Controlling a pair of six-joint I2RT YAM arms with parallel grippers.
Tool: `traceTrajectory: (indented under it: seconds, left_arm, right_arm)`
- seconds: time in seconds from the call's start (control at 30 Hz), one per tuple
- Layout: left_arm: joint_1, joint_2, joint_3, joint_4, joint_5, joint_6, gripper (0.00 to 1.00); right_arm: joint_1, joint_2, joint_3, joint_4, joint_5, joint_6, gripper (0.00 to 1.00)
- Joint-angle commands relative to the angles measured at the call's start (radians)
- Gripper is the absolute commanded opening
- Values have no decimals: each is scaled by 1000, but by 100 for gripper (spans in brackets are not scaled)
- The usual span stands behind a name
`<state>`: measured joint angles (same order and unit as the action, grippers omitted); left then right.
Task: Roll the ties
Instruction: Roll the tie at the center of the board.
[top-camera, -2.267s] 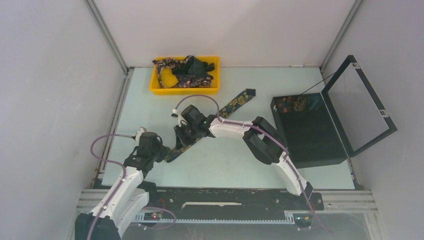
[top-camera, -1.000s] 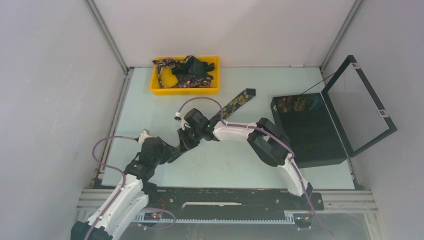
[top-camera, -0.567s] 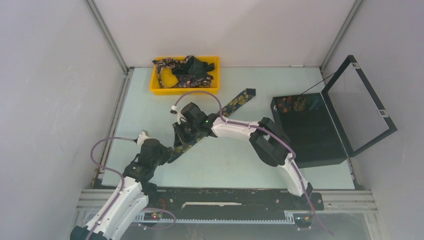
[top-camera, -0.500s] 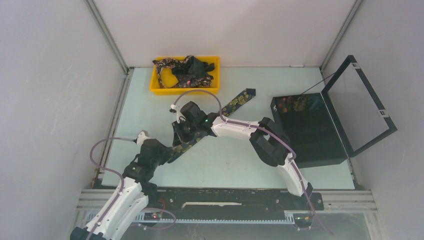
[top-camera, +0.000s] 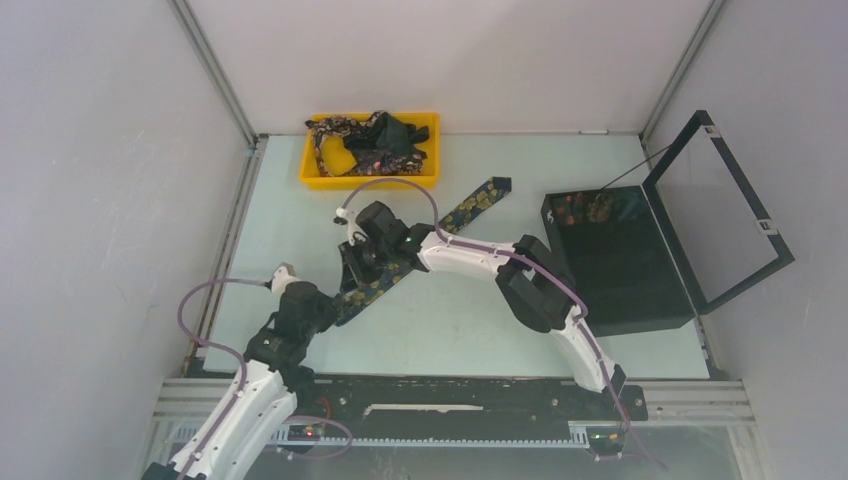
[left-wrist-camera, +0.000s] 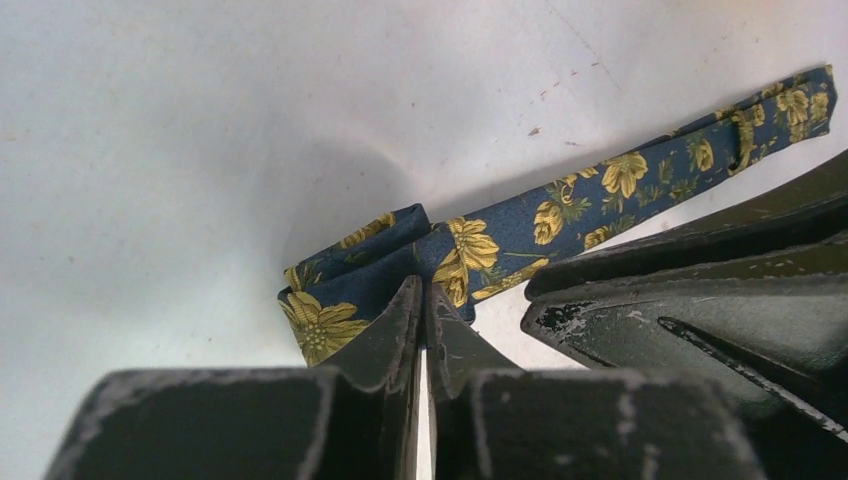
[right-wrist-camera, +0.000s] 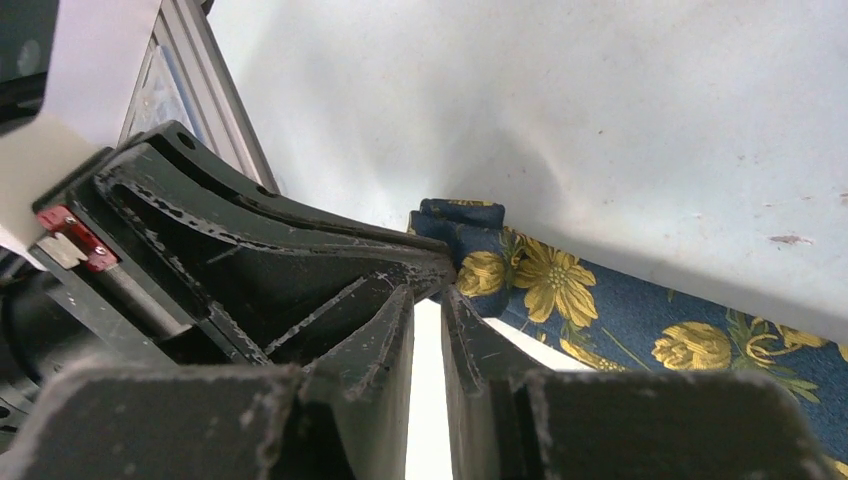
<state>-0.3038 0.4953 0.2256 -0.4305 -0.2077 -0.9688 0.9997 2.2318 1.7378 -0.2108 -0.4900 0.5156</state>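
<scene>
1 tie (top-camera: 476, 203) is laid diagonally across the table (top-camera: 450, 320), its far pointed end near the black box (top-camera: 620, 270) and its near end folded over on itself. That fold is pinched between the nearly closed fingers of the left gripper (left-wrist-camera: 422, 292). The right gripper (right-wrist-camera: 432, 288) is set just beside it, fingers drawn to a thin slit with tips at the tie; whether fabric is caught there cannot be told.

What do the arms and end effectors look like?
Left arm and right arm: white shells, black joints, looping purple cables; green light on the right wrist. Left end effector and right end effector: black, scuffed, ribbed tapering fingers.
</scene>
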Motion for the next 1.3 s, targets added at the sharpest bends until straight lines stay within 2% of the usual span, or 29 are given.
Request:
traceTrajectory:
  seconds: [0.0,0.1,0.7,0.83,1.03,1.1,1.17,1.27]
  left_arm:
    - [-4,-8,-11,0,-25,-10,5]
    - [-3,-7,-13,0,-22,-11,0]
    - [-4,-116,2,-72,-45,13,0]
    - [-3,-120,47,-148,-140,27,17]
    - [-2,-72,83,-179,-161,28,22]
    - [-2,-69,82,-183,-148,21,32]
    - [-2,-80,83,-198,-139,15,51]
    - [-3,-114,61,-203,-112,-8,60]
  right_arm:
    - [12,32,76,-15,-21,6,20]
    - [16,51,98,-25,-26,6,20]
    - [22,150,139,-59,-29,7,19]
    - [18,132,100,-54,-11,0,19]
    - [18,112,52,-39,0,-8,19]
    - [16,113,42,-33,1,-7,19]
    - [16,112,28,-26,3,-6,19]
    - [13,105,1,-15,5,-6,18]
